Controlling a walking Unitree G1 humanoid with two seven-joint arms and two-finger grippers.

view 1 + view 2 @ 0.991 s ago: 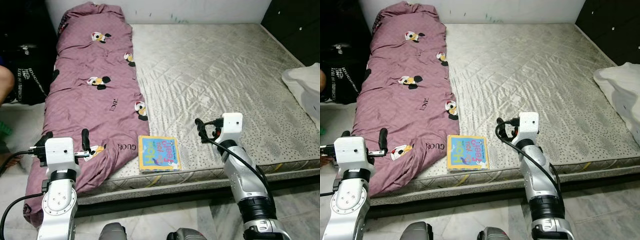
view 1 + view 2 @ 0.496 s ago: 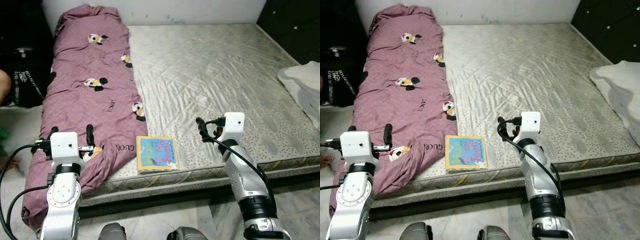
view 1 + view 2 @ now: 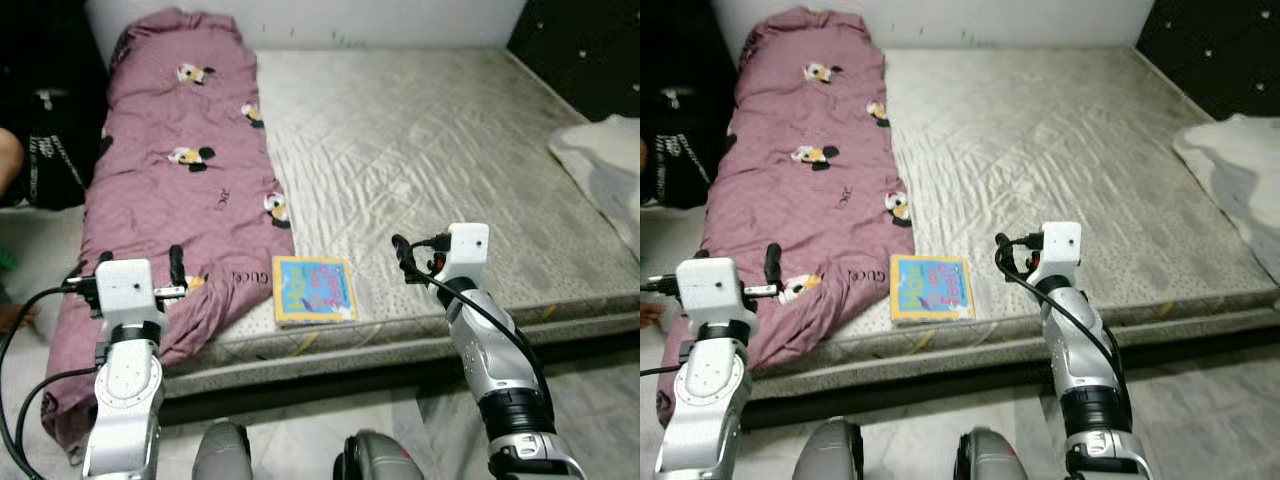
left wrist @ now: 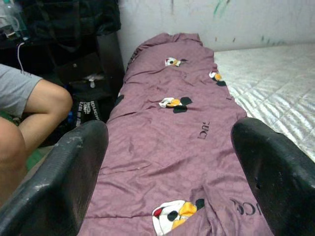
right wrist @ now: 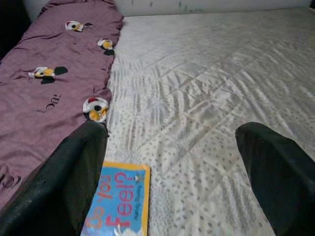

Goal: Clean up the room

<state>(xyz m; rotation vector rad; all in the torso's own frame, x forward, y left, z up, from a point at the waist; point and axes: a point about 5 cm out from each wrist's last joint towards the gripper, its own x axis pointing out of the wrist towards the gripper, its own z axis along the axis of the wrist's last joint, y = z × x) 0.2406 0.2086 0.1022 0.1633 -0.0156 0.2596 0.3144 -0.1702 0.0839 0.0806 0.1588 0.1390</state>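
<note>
Left eye view: the book lies flat near the mattress edge, probably stiff, light, best pinched by its edge. Right gripper and left gripper hover wide open, empty

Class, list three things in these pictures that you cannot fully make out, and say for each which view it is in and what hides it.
1. Book: in the right wrist view its cover title is partly hidden by the left pincer finger.
2. Person: in the left wrist view just bent legs show; the rest is cut off by the edge and the left pincer finger.
3. White bedding: in the right eye view it is blurred and runs off the edge.
</note>
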